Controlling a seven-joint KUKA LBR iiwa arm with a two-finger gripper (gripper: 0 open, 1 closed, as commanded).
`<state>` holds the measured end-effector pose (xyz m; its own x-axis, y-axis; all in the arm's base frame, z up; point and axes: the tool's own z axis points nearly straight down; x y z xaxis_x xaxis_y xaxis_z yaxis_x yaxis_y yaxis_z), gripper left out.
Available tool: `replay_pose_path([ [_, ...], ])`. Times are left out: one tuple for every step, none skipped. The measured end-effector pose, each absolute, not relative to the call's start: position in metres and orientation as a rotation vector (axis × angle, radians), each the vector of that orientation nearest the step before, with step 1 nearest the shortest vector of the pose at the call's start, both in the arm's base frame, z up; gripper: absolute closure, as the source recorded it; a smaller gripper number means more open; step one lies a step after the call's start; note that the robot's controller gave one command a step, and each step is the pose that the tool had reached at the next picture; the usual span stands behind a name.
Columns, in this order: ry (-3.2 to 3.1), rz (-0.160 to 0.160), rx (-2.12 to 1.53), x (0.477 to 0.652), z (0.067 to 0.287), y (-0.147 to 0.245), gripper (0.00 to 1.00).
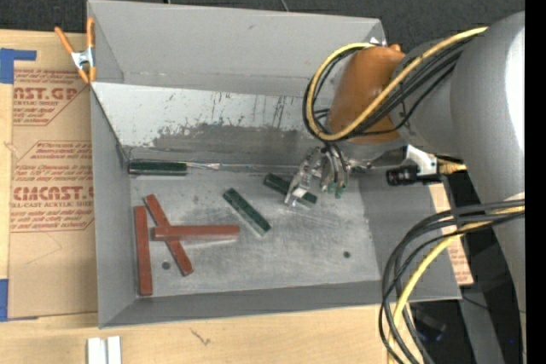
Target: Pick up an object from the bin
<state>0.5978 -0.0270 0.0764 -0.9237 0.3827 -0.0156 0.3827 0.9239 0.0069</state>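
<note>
Over the right-centre of the grey metal bin [109, 141], the two-finger gripper [300, 193] is seen lowered close to the floor, near the foot of the scratched back wall. The arm is extended in from the right, its wrist bent downward under a rounded orange cover [367, 94] and looped about with yellow and black cables [317, 98]. Whether the tool is released or clenched cannot be told, and nothing can be made out in its grasp. A short dark green block [276, 182] is found just beside the tip, on its left. A longer dark green flat bar [247, 211] is laid diagonally near it. A slim tool with a dark green handle [158, 169] is set along the back wall. Three red-brown flat bars [200, 230] are close together, two of them crossed, at the left.
</note>
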Motion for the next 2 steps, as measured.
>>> replay_pose_path([
  [3.065, 0.006, 0.610, 0.598, 0.076, -0.027, 1.00],
  [3.073, 0.003, 0.610, 0.600, 0.156, -0.027, 1.00],
])
